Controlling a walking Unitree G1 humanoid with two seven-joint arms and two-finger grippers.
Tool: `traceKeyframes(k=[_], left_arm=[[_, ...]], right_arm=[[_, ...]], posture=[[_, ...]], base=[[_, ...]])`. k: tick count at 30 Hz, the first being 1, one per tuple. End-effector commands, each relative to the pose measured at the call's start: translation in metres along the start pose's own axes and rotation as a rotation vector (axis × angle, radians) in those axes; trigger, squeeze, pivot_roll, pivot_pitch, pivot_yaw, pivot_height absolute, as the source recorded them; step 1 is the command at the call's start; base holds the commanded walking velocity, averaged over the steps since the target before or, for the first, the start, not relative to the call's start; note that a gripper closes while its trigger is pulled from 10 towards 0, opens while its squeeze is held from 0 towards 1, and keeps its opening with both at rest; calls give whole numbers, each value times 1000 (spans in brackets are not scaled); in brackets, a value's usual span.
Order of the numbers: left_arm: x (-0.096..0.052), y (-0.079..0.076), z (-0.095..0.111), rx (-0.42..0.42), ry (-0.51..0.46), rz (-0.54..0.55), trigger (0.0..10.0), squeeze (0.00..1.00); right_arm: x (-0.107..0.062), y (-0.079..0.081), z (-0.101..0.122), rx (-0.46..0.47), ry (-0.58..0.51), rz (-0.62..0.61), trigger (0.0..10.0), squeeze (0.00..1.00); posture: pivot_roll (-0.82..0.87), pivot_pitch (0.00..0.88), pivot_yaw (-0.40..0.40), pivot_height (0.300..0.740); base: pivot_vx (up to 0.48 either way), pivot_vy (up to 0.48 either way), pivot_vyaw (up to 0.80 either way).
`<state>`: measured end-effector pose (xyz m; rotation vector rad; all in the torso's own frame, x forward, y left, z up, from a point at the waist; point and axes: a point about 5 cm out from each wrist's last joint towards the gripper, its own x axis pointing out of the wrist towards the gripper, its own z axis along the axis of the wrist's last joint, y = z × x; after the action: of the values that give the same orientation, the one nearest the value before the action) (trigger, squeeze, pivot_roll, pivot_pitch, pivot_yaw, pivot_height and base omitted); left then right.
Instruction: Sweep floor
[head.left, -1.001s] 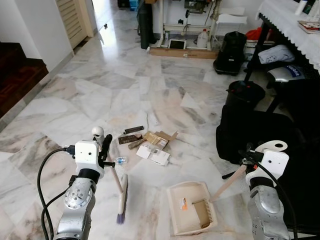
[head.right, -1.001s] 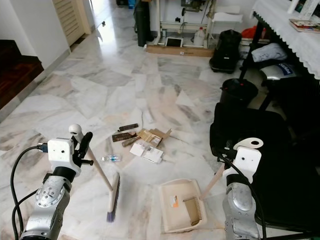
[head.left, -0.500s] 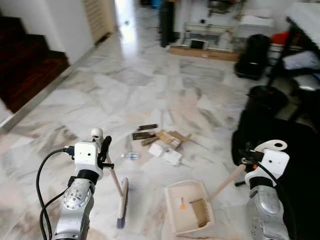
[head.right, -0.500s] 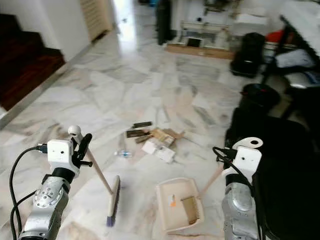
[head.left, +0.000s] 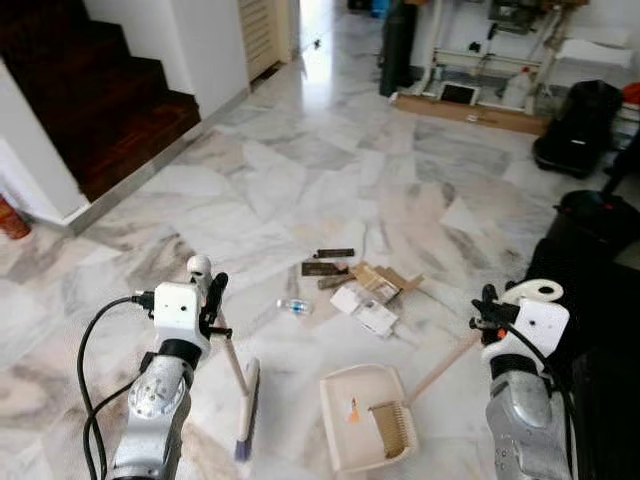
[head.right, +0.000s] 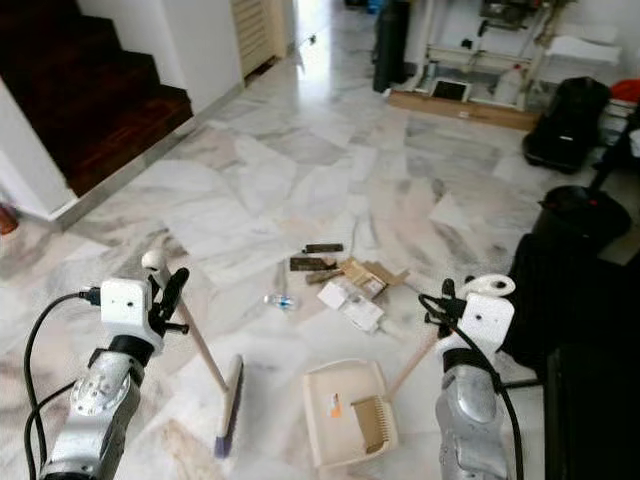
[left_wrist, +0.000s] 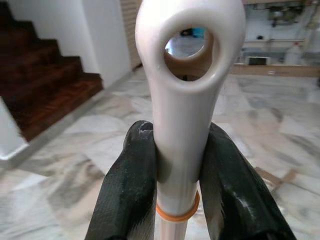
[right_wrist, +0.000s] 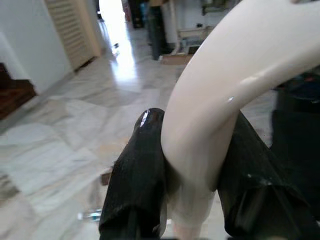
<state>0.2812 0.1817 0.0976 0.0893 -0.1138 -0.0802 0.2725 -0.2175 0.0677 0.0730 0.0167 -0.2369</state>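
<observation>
Broom (head.left: 243, 395) handle is being clamped by left gripper (left_wrist: 181, 170) jaws; dustpan (head.left: 368, 415) handle is being clamped by right gripper (right_wrist: 192, 165) jaws.

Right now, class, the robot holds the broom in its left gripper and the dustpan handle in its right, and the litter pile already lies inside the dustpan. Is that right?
One part is wrong: the litter pile lies on the floor beyond the dustpan, as the left eye view shows. The left gripper does hold the broom, and the right gripper the dustpan handle.
</observation>
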Motion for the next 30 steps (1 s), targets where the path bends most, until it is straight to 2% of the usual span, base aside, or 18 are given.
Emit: traceKeyframes(k=[1,13,30], left_arm=[[3,2,7,25,-29,2,10000,0],[2,4,6,28,-15,9,10000,0],[1,4,4,27,-1,13,10000,0]], right_arm=[[3,5,13,19,-61,15,10000,0],[5,11,12,34,-52,28,10000,0],[6,9,15,32,-61,29,10000,0]], posture=[[-23,0,17,740],[-16,0,18,740],[-9,0,13,740]], base=[[0,0,800],[0,0,800],[0,0,800]])
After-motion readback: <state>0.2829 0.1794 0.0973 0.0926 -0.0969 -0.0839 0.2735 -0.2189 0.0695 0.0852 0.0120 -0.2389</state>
